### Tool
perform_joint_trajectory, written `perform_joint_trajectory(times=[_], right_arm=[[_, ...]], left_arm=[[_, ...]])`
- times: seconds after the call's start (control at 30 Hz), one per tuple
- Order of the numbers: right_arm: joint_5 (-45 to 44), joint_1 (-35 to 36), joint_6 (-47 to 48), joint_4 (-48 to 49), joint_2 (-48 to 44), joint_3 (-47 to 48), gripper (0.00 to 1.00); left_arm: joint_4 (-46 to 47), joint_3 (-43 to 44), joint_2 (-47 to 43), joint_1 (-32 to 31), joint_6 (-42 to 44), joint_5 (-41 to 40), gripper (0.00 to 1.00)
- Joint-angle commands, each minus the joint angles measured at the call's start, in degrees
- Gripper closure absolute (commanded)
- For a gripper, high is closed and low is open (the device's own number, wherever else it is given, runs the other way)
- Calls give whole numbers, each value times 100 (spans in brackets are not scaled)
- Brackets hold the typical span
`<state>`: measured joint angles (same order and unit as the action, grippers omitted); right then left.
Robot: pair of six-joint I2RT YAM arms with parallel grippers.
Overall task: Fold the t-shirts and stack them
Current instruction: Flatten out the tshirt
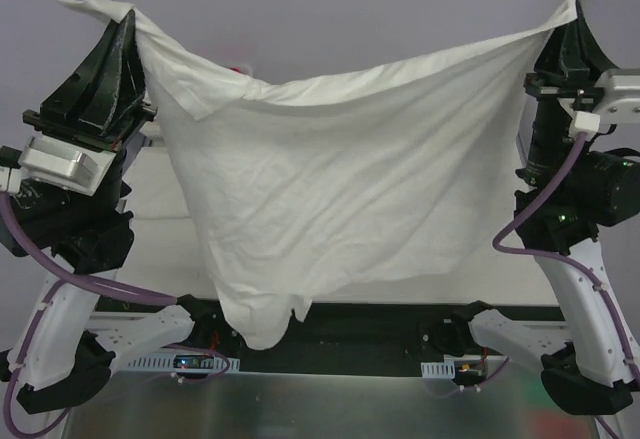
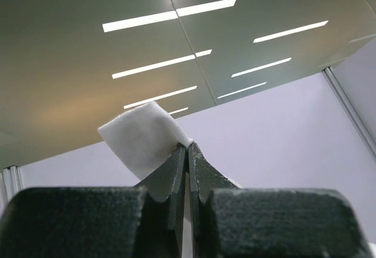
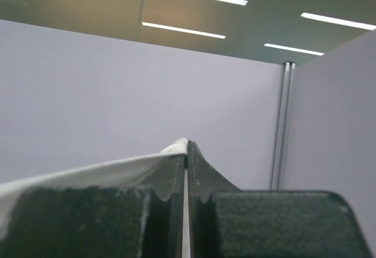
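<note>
One cream t-shirt (image 1: 340, 179) hangs spread wide in the air between my two raised arms, sagging in the middle and trailing down to the arm bases. My left gripper (image 1: 122, 17) is shut on its upper left corner; in the left wrist view a flap of the t-shirt (image 2: 144, 136) sticks out past my left gripper (image 2: 188, 147). My right gripper (image 1: 574, 4) is shut on the upper right corner, and in the right wrist view the t-shirt (image 3: 88, 177) runs taut to the left from my right gripper (image 3: 187, 145). Other t-shirts are hidden behind the hanging one.
A small red patch (image 1: 238, 68) peeks above the shirt's top edge. The table (image 1: 150, 189) shows pale behind the shirt at the left. Both wrist cameras point up at the ceiling lights (image 2: 170, 16) and the grey wall (image 3: 117, 93).
</note>
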<state>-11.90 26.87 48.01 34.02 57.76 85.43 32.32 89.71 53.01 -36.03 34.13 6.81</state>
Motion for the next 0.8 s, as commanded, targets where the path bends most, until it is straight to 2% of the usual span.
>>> perform_joint_trajectory(times=[0.0,0.03,0.07,0.1,0.13,0.17,0.2,0.23,0.27,0.3,0.33,0.37,0.4,0.43,0.47,0.5,0.6,0.63,0.67,0.7,0.77], right_arm=[[-186,-16,-365,1157,-835,-481,99],[-216,2,-371,202,-784,-31,99],[-442,-7,-954,-982,-636,766,99],[-871,-7,-1012,-2134,-417,1322,99],[-875,2,-1126,-1858,-554,1014,99],[-762,-7,-1075,-950,-877,254,99],[-178,-7,-752,1756,-1098,-545,99],[-85,-7,-427,2758,-1048,-1363,99],[-241,11,-180,2820,-960,-1136,99],[-817,11,-430,193,-872,-368,99],[-1153,-50,-642,-1269,-201,579,99],[-1365,-59,-618,-2223,101,2059,99],[-1324,-42,-626,-2781,226,2187,99],[-1245,-33,-696,-2343,105,1919,99],[-1114,-42,-679,-1538,-400,637,99],[-678,-42,-644,349,-667,-2,99],[-43,-42,-460,3224,-1065,-1700,99],[-58,-33,-285,3112,-1073,-1696,99],[-128,-33,-283,2423,-1100,-1479,99],[-424,-42,-405,-11,-900,-276,99],[-638,-42,-573,-1830,-434,908,99]], left_arm=[[539,-24,-265,-27,155,-171,100],[565,-59,-274,-27,173,-249,100],[565,-94,-283,-27,216,-268,100],[557,-120,-265,-27,243,-268,100],[565,-138,-291,-27,287,-285,100],[565,-156,-300,-27,287,-303,100],[565,-156,-318,-27,296,-312,100],[591,-173,-301,-27,279,-329,100],[644,-208,-318,-27,270,-355,100],[644,-208,-318,-27,270,-364,100],[644,-217,-318,-27,261,-356,100],[636,-217,-301,-27,261,-330,100],[610,-209,-300,-27,261,-329,100],[609,-200,-292,-27,278,-321,100],[609,-182,-274,-27,270,-329,100],[609,-182,-283,-27,270,-338,100],[662,-270,-327,-27,226,-391,100],[601,-296,-335,-27,234,-373,100],[548,-340,-336,-35,226,-347,100],[443,-323,-318,-27,208,-286,100],[-162,-114,-178,-27,243,108,100]])
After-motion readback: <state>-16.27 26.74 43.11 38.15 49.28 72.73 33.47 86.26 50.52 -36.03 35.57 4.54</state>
